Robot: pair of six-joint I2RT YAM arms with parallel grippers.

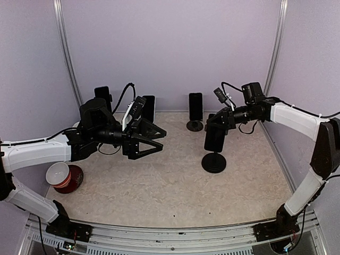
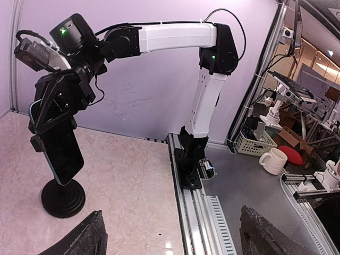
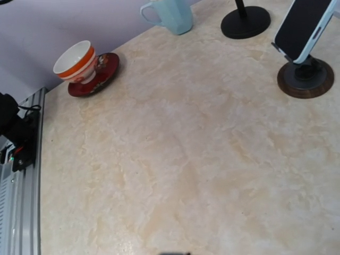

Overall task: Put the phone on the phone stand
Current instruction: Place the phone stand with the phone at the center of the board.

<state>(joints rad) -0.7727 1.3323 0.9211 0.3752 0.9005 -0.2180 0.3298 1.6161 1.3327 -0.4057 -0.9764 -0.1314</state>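
Note:
A dark phone (image 1: pixel 214 139) in a light-blue case stands tilted over a black round-based phone stand (image 1: pixel 213 162) right of the table's middle. My right gripper (image 1: pixel 217 123) is shut on the phone's upper part. The left wrist view shows the same: the phone (image 2: pixel 59 146), the right gripper (image 2: pixel 50 114) and the stand (image 2: pixel 64 197) under its lower end. Whether the phone rests in the stand I cannot tell. My left gripper (image 1: pixel 153 141) hangs open and empty left of centre, well apart from the phone, with its dark fingertips (image 2: pixel 79 238) at the bottom of its own view.
Another phone (image 1: pixel 195 106) stands on a black stand (image 1: pixel 195 126) at the back. A phone on a wooden-based stand (image 3: pixel 305 26) sits behind my left arm. A red-and-white bowl (image 1: pixel 58 172) on a red saucer (image 1: pixel 74 178) sits near left. A pale mug (image 3: pixel 170 13) stands far left.

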